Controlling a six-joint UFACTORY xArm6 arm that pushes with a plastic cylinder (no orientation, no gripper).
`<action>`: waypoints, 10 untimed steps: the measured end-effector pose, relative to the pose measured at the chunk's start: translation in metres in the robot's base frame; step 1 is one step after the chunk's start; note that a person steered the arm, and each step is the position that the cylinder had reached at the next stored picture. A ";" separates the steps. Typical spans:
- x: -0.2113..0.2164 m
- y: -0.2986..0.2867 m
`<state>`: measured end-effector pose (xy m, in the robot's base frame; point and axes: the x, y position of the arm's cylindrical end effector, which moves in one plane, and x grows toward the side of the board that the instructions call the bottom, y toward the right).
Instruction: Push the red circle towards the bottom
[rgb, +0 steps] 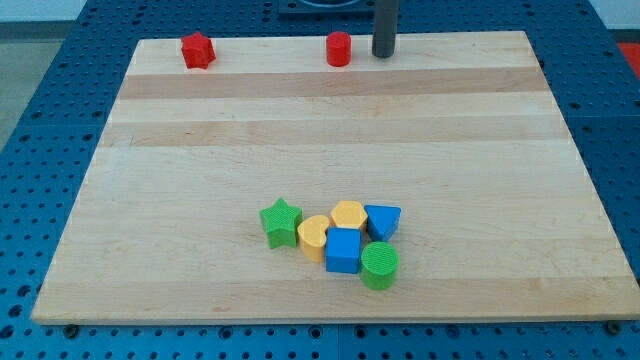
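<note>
A: Entry, single frame. Where is my tip (385, 54)?

B: Top centre of the frame, at the far edge of the wooden board (200, 150). It is a plain dark rod with no jaws, so it holds nothing. It stands just to the right of the red circle (338, 49), with a small gap between them.

A: Other blocks?

B: Red star (198, 50) at upper left, well apart from the circle. A cluster at lower centre: green star (281, 221) on its left, then yellow heart (314, 237), yellow hexagon (349, 215), blue cube (343, 250), a blue block (383, 221) of unclear shape, and green circle (379, 266) lowest.

A: Contact?

B: The cluster's blocks sit touching or nearly so; I cannot tell which.
</note>
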<state>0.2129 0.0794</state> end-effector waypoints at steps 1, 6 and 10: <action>-0.021 -0.002; 0.000 -0.064; 0.066 -0.113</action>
<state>0.2791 -0.0334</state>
